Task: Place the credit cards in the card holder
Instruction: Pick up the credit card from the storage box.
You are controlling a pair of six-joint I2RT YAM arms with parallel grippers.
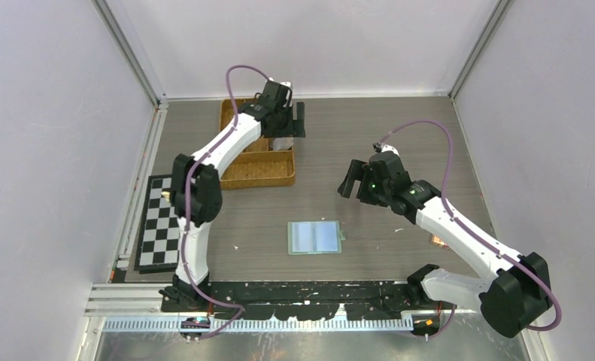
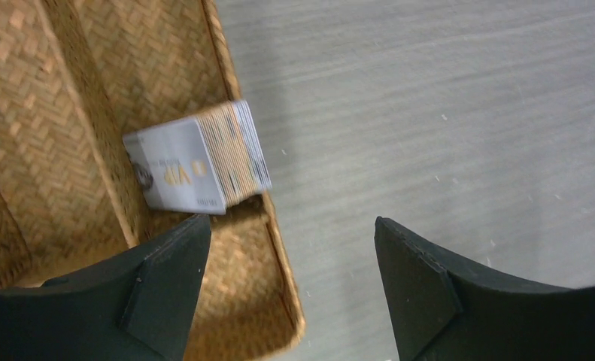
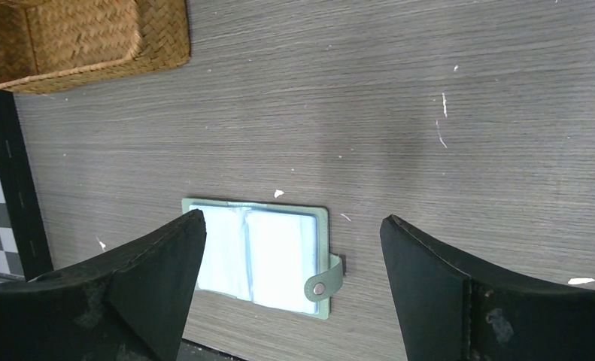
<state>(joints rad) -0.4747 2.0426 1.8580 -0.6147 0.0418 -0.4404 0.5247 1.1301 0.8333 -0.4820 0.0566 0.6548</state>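
The sage-green card holder [image 1: 314,237] lies open flat on the table, clear pockets up; in the right wrist view [image 3: 264,256] its snap tab sticks out to the right. A stack of silvery-grey credit cards [image 2: 200,159] stands on edge in a compartment of the woven tray; in the top view [image 1: 281,143] it shows just below the left gripper. My left gripper [image 2: 290,289] is open and empty, hovering over the tray's edge [image 1: 283,120]. My right gripper [image 3: 290,289] is open and empty, held above the table right of the holder [image 1: 354,184].
The brown woven divided tray [image 1: 238,174] sits at the back left; its wall shows in the left wrist view [image 2: 279,256] and a corner in the right wrist view [image 3: 91,45]. A black-and-white checkered board [image 1: 155,226] lies at the left edge.
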